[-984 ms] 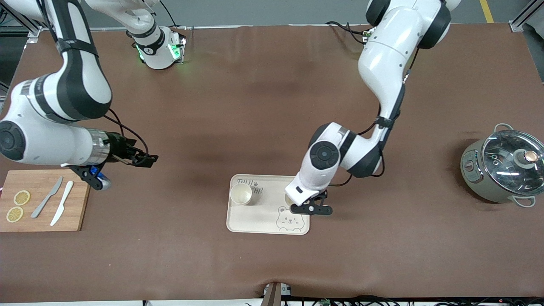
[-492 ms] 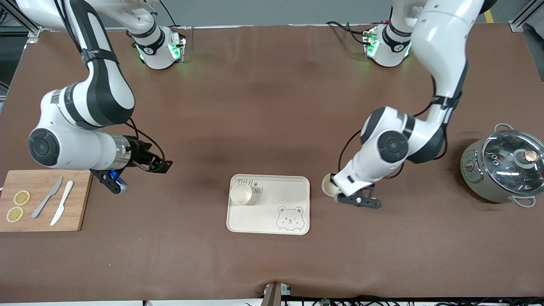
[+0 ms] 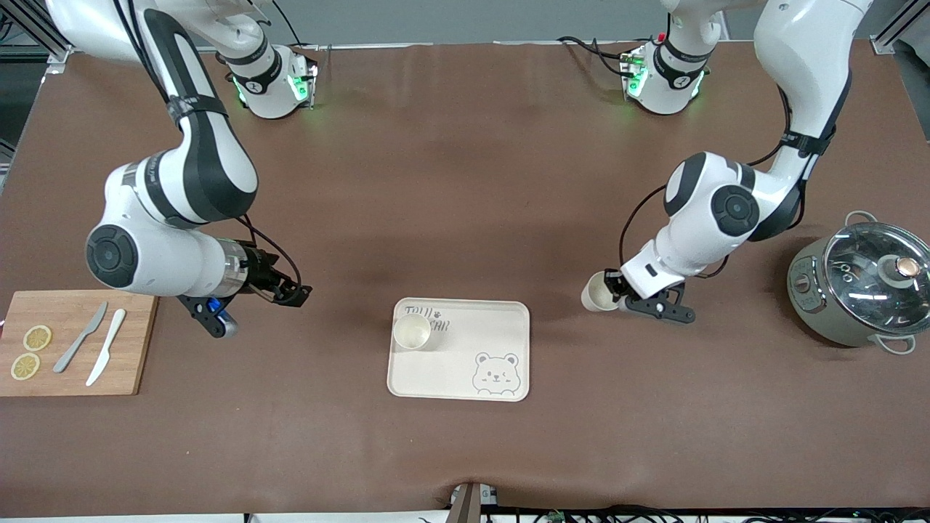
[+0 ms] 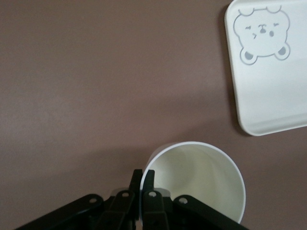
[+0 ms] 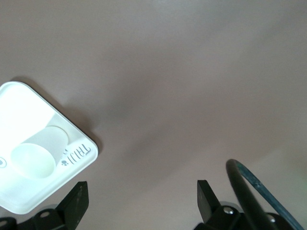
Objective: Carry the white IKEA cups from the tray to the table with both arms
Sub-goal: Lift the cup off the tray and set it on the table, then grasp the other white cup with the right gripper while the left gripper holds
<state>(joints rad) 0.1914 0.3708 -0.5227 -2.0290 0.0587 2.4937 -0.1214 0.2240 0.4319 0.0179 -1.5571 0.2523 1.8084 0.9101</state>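
Cream-white tray (image 3: 458, 381) with a bear drawing lies at the lower centre of the front view, on the brown table (image 3: 450, 181). One white cup (image 3: 411, 332) stands upright in the upper left corner of this tray, next to the printed letters. The second cup (image 3: 597, 293) is off the tray, a little right of its upper right corner in the frame. It is lifted over the bare table, and the left gripper (image 3: 618, 298) pinches its rim, one finger inside and one outside. The right gripper (image 3: 298, 294) is at the middle left of the frame, over the table between the tray and a wooden board (image 3: 134, 345). Its fingers are spread apart and hold nothing.
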